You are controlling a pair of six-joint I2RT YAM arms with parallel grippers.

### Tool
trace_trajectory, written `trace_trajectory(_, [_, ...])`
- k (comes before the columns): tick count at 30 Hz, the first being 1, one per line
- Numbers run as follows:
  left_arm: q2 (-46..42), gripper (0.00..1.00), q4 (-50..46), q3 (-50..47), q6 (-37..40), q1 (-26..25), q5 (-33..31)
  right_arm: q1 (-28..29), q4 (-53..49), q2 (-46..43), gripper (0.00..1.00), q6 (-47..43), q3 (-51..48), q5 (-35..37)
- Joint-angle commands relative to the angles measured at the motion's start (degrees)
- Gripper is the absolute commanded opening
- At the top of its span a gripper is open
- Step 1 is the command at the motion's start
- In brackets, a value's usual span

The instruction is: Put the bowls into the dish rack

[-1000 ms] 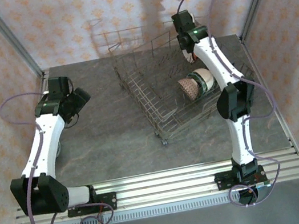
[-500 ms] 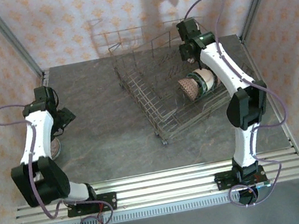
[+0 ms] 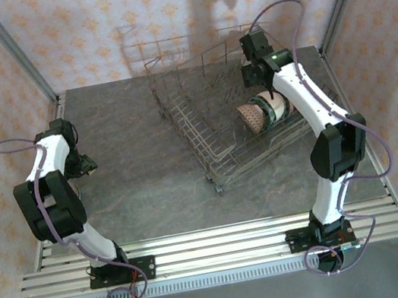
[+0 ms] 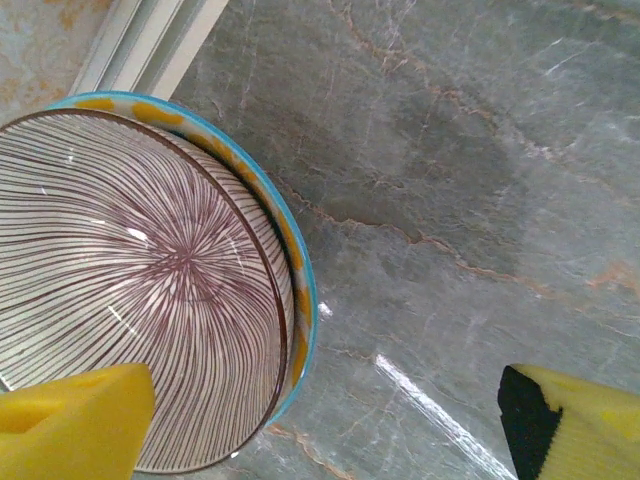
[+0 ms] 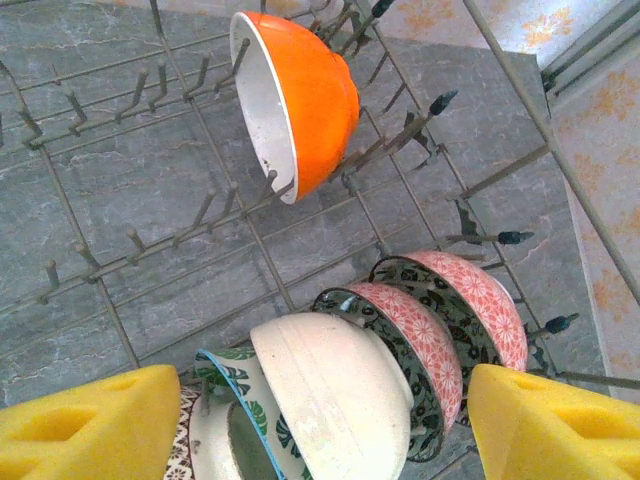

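Left claw point(image 4: 320, 425) has swung back, well left of the rack point(image 3: 204, 136), and gapes empty over 2 nested bowls point(image 4: 150, 290) on the bench point(image 4: 450, 150). Right claw point(image 5: 320, 425), wide and empty, hangs above the orange bowl point(image 5: 305, 95) and others standing in the rack.

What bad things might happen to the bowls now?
The striped bowl sits nested inside a blue-rimmed bowl, so the open left fingers might grab both, and the lower one could slip off and break. In the rack, the orange bowl stands on its edge; a bump from the right fingers might tip it over.
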Motion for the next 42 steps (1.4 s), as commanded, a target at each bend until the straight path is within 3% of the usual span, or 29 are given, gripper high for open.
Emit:
trace_trajectory(1, [1.1, 0.89, 1.1, -1.8, 0.8, 0.9, -2.0, 0.2, -0.7, -0.7, 0.75, -2.4, 1.8, -0.1])
trace_trajectory(12, [4.5, 0.68, 4.9, -4.6, 2.7, 0.9, 2.5, 0.3, -3.5, 2.5, 0.75, -1.9, 8.5, -2.2])
trace_trajectory(18, [4.9, 0.35, 5.1, -5.7, 3.5, 1.0, 6.8, 0.3, -2.9, 2.2, 0.74, -1.2, 6.6, -2.1])
trace_trajectory(24, [1.6, 0.16, 6.4, -8.4, 3.5, 0.0, 13.2, 0.3, -2.5, 2.6, 0.74, -0.8, 6.2, -1.4])
trace_trajectory(32, [-0.5, 0.11, 6.6, -4.8, 0.7, -8.1, 18.4, 0.3, -3.5, 4.4, 0.74, -0.7, 9.8, -1.3])
trace_trajectory(38, [2.5, 0.11, 9.0, -1.7, -3.4, -14.8, 21.5, 0.5, -3.2, 4.0, 0.74, 0.5, 8.0, -1.5])
trace_trajectory(42, [5.1, 0.17, 8.0, 1.7, -3.7, -17.5, 20.9, 0.5, -2.3, 2.8, 0.74, 1.0, 5.2, -1.5])
